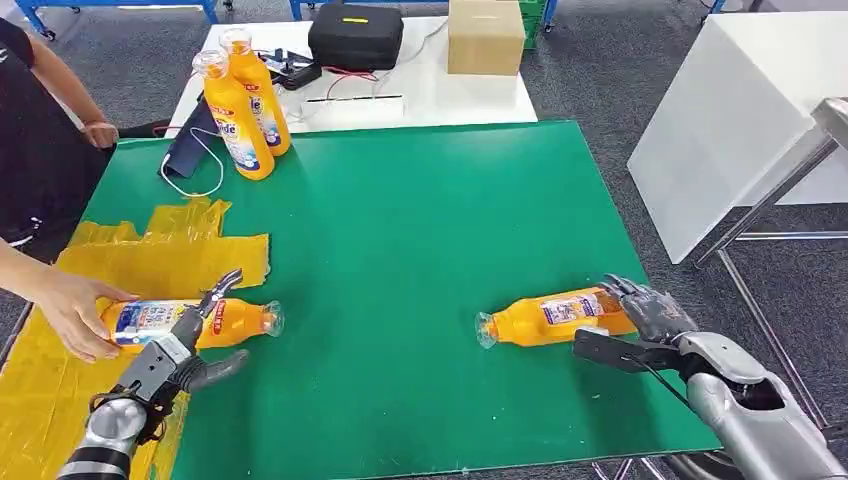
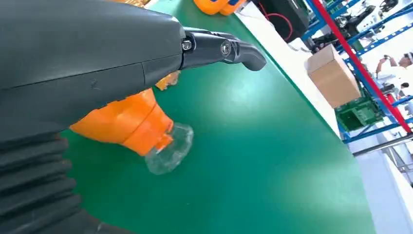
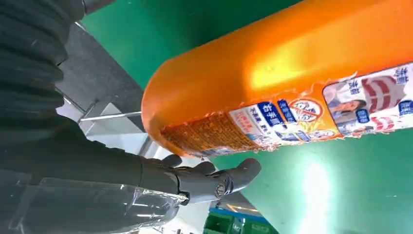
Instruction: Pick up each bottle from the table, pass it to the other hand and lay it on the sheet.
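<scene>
One orange bottle (image 1: 240,322) (image 2: 131,126) lies on its side at the edge of the yellow sheet (image 1: 150,255), clear cap toward the table's middle. My left hand (image 1: 185,350) (image 2: 87,53) hovers over it with fingers spread, not gripping. A person's hand (image 1: 70,315) holds that bottle's base. A second orange bottle (image 1: 550,318) (image 3: 292,73) lies on the green table (image 1: 420,220) at the right. My right hand (image 1: 645,320) (image 3: 195,180) is at its base, fingers above and thumb below, apart from it. Two more orange bottles (image 1: 245,125) stand upright at the back left.
A dark pouch with a white cord (image 1: 190,150) lies beside the upright bottles. Behind the green table, a white table carries a black case (image 1: 355,35) and a cardboard box (image 1: 485,35). Another white table (image 1: 740,110) and a metal frame (image 1: 770,200) stand to the right.
</scene>
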Robot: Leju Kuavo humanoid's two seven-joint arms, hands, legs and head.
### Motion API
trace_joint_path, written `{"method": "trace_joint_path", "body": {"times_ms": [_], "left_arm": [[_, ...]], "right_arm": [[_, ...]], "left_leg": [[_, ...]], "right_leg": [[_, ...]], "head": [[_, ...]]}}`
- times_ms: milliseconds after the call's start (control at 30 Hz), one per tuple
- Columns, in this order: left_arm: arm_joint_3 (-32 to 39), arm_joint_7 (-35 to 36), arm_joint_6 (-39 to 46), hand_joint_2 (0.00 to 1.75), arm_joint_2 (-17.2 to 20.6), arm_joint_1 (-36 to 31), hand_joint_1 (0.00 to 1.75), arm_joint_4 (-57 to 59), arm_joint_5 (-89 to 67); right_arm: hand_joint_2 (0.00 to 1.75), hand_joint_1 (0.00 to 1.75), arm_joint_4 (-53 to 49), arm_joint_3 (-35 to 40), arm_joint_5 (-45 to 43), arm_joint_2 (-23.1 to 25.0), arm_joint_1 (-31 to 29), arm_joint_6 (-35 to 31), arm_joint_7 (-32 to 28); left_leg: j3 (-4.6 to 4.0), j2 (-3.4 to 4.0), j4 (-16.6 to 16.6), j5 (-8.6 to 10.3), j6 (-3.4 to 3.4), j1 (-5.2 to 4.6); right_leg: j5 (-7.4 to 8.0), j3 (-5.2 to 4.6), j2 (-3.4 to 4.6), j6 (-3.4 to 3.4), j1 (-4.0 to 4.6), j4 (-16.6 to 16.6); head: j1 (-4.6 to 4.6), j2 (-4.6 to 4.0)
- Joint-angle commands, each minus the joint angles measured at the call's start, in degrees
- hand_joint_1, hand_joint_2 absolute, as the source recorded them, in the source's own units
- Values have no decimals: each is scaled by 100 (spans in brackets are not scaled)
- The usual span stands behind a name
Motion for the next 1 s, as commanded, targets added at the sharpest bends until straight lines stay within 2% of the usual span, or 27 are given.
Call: {"method": "trace_joint_path", "body": {"times_ms": [33, 167, 200, 233, 400, 633, 767, 833, 900, 1000], "left_arm": [[-322, 63, -109, 0, -134, -345, 0, 299, 87], [-334, 67, -110, 0, -137, -369, 0, 310, 91], [-334, 67, -110, 0, -137, -369, 0, 310, 91], [-358, 67, -96, 0, -132, -394, 0, 341, 89], [-518, 92, -86, 0, -161, -571, 0, 491, 101], [-579, 136, -90, 0, -167, -604, 0, 523, 170], [-532, 283, -301, 0, -218, -482, 0, 339, 484], [-360, 422, -709, 0, -321, -273, 0, 24, 1015], [-371, 496, -729, 0, -332, -192, 0, -135, 1045], [-369, 506, -730, 0, -331, -196, 0, -142, 1048]], "right_arm": [[175, 40, 1932, 848, 499, 807, -931, 31, 60], [175, 40, 1980, 856, 493, 775, -897, -7, -3], [175, 80, 1980, 856, 493, 775, -897, -7, -3], [175, 175, 2003, 944, 498, 719, -903, 147, -38], [175, 175, 2038, 1134, 406, 447, -592, 435, -90], [175, 175, 2020, 1160, 323, 427, -498, 479, -19], [175, 175, 2157, 815, 179, 887, -550, 27, 158], [175, 175, 1967, 359, -192, 1449, -709, -540, -40], [175, 175, 1843, 384, -178, 1570, -814, -448, 172], [175, 175, 1825, 378, -177, 1539, -788, -454, 169]], "left_leg": [[17, 14, -5, -2, -10, 14], [17, -2, -3, 0, -8, 11], [20, -2, -2, -2, -11, 14], [27, -4, -5, -2, -10, 14], [33, -17, -3, -2, -11, 18], [47, -23, -5, 0, -9, 16], [55, -14, -5, 0, -7, 15], [59, -5, -8, 0, -10, 19], [54, 18, -2, -3, -6, 19], [47, 54, 1, -6, -15, 22]], "right_leg": [[8, 18, 17, -6, 13, -15], [3, 18, 0, -5, 11, -12], [2, 22, 1, -7, 14, -13], [1, 29, -1, -6, 14, -16], [0, 38, -14, -6, 19, -20], [-1, 55, -20, -6, 18, -21], [1, 58, -13, -5, 18, -21], [5, 63, -2, -7, 21, -25], [8, 55, 21, -5, 22, -15], [14, 39, 44, -9, 23, -11]], "head": [[-2, 0], [0, 0], [0, 2], [-2, 0], [-4, 0], [2, 0], [0, 0], [0, 0], [2, 0], [2, 0]]}}
